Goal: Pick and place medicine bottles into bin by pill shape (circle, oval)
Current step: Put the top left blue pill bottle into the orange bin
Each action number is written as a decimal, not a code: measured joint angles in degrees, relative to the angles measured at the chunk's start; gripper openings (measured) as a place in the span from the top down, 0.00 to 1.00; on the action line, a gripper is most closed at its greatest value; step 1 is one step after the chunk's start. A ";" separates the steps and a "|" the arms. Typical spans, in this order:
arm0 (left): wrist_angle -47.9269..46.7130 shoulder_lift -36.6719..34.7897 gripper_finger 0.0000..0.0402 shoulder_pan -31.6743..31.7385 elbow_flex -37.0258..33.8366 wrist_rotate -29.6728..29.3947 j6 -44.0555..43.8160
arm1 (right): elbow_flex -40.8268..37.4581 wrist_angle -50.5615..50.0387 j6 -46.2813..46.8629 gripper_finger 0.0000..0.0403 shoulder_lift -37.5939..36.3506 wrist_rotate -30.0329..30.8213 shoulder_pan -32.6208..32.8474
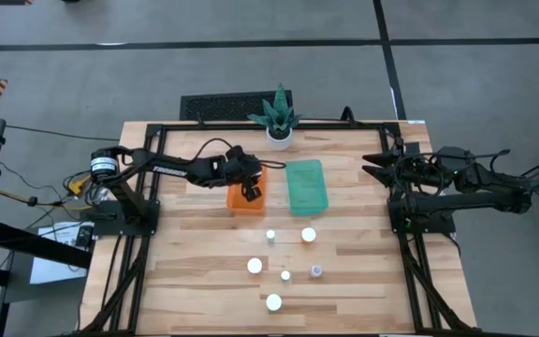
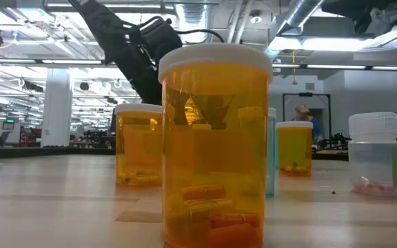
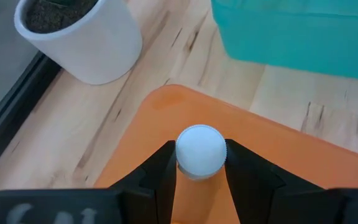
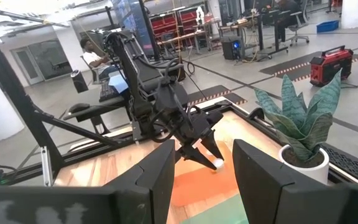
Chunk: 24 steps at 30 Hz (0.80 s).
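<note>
A white-capped bottle (image 3: 200,149) is held between the fingers of the left gripper (image 1: 249,192), which is poised over the orange bin (image 1: 240,199); in the left wrist view the cap is seen clamped from both sides above the orange floor. The green bin (image 1: 306,184) lies just beside the orange one, on its right in the high view, and a white plant pot (image 1: 279,137) stands near the far ends of both. Six more bottles are left standing on the surface (image 1: 195,281), nearer the front edge: two (image 1: 271,236) (image 1: 308,235) in a row closest to the bins, three (image 1: 254,266) (image 1: 285,275) (image 1: 315,271) behind those, and one (image 1: 273,302) nearest the edge. The right gripper (image 1: 374,168) is parked at the right edge of the surface, well apart from the bottles, its fingers spread with nothing between them. In the low view, orange bottles with capsules inside are seen up close.
</note>
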 joint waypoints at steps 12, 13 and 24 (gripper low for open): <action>1.15 1.95 0.72 0.32 0.20 0.86 -0.55 | 0.00 -0.10 -0.02 0.57 -0.01 0.00 -0.02; 0.95 1.93 0.72 0.32 0.17 0.85 -0.66 | 0.00 -0.17 -0.04 0.57 0.00 0.00 0.00; 0.35 1.90 0.72 0.32 0.52 0.46 -0.83 | 0.00 -0.13 -0.02 0.57 -0.02 0.00 0.00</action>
